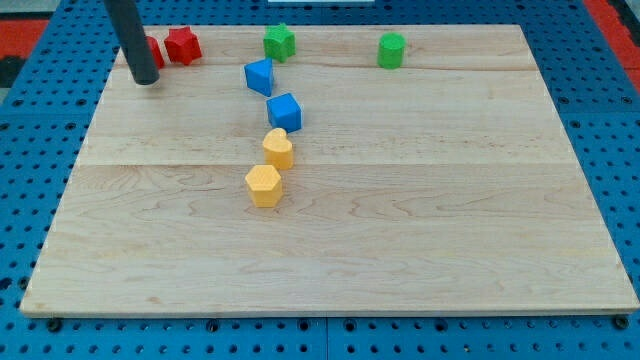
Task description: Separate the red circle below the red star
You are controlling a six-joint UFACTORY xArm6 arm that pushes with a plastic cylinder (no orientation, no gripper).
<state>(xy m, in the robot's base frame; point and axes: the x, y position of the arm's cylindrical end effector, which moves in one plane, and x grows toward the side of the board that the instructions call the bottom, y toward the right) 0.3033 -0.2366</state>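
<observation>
Nearest the view's bottom sits the yellow hexagon block (263, 185), with a second yellow block (278, 149) touching it just above. You will find a blue cube (285, 110) above those and another blue block (259, 75) higher still. Along the top edge of the wooden board (450, 200) stand a green star (279, 41) and a green cylinder (391, 50), well apart. At top left, the red star (183, 45) sits just right of the red circle (153, 52), which the rod largely hides. My tip (146, 78) rests against that circle's lower left side; being a plain rod, it has nothing to spread or pinch.
</observation>
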